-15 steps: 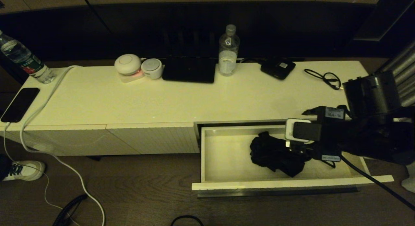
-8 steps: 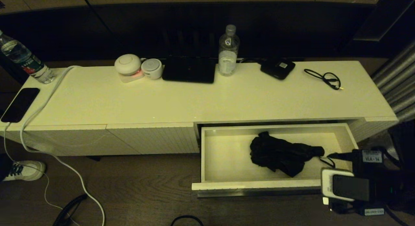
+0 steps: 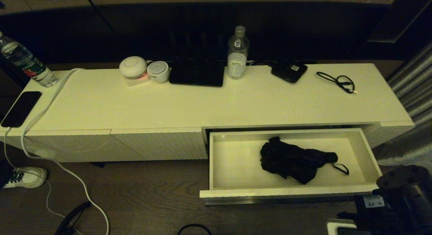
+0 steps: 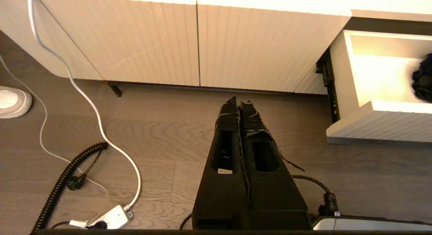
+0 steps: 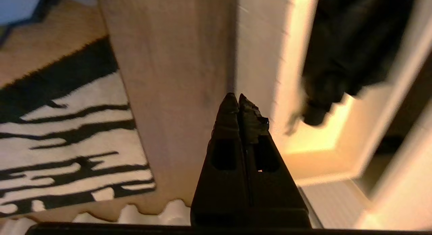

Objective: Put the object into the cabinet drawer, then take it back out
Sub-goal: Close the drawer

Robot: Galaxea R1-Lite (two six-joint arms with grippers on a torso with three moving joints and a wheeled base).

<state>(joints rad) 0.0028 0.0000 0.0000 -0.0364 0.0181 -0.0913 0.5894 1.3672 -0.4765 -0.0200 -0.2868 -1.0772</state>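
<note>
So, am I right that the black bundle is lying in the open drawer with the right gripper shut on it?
Not quite. The black bundle does lie in the open drawer, but the right gripper is shut on nothing, clear of the drawer. The right wrist view shows this.

The cream desk [image 3: 216, 103] carries two bottles [image 3: 238, 53], a phone [image 3: 20, 108], two white round gadgets [image 3: 133, 67], a black tablet [image 3: 196, 73], a small box [image 3: 289, 70] and a looped cable [image 3: 337, 80]. Its drawer [image 3: 287, 192] stands open, with the black bundle [image 3: 293, 160] lying on its floor.

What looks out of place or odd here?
Only the drawer hangs open, with a crumpled black fabric bundle loose inside. Nothing looks spilled or broken.
</note>
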